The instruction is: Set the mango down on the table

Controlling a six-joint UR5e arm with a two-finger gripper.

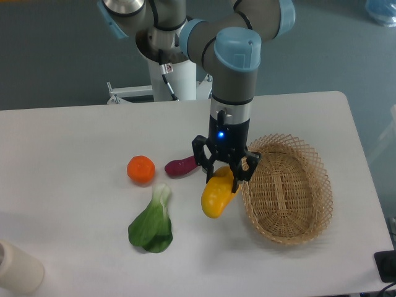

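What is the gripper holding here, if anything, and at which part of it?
The gripper holds the mango, clamped at its upper, orange-tinted end. The yellow end hangs down, left of the basket.

Single fixed camera is looking down from the front, facing the arm base across the table (74, 136), mid-range.
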